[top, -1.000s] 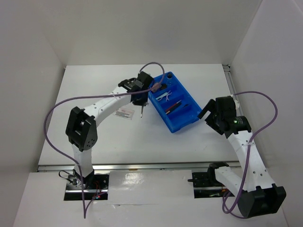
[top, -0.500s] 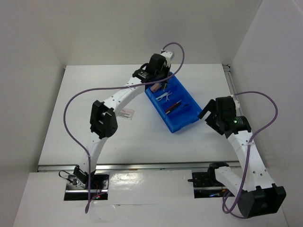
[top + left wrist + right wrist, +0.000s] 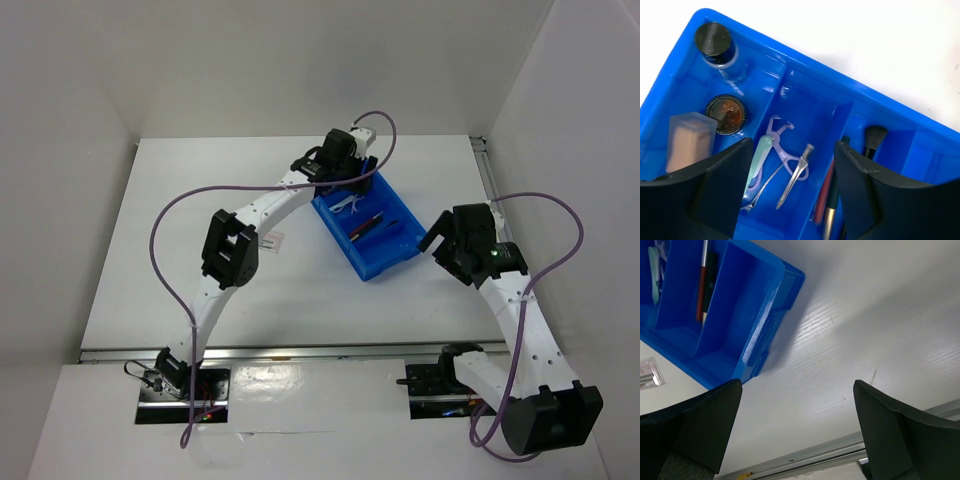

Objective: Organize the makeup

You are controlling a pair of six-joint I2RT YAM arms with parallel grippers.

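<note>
1. The left gripper (image 3: 794, 150) has moved. A second ago it hung at the 9 o'clock rim of the blue tray (image 3: 400, 238); now it is over the tray's 11 o'clock end.
2. The right gripper (image 3: 797, 387) has stayed at the tray's 4 o'clock, and the white red-printed packet (image 3: 649, 373) still lies on the table at the tray's 9 o'clock.
3. The left jaws are spread wide with nothing between them. The right jaws are also wide apart and empty, over bare table.
4. Most of the makeup lies inside the tray. In the left wrist view:
   - At 10 o'clock stands a black-capped bottle (image 3: 717, 46), with a round bronze lid (image 3: 726, 114) and a frosted tan block (image 3: 687, 142) beside it.
   - The middle compartment holds the lilac looped piece (image 3: 779, 140), silver tweezers (image 3: 796, 175) and a mint handle (image 3: 757, 167).
   - At 5 o'clock lie thin pencils (image 3: 826, 192) and a dark brush (image 3: 874, 137).
</note>
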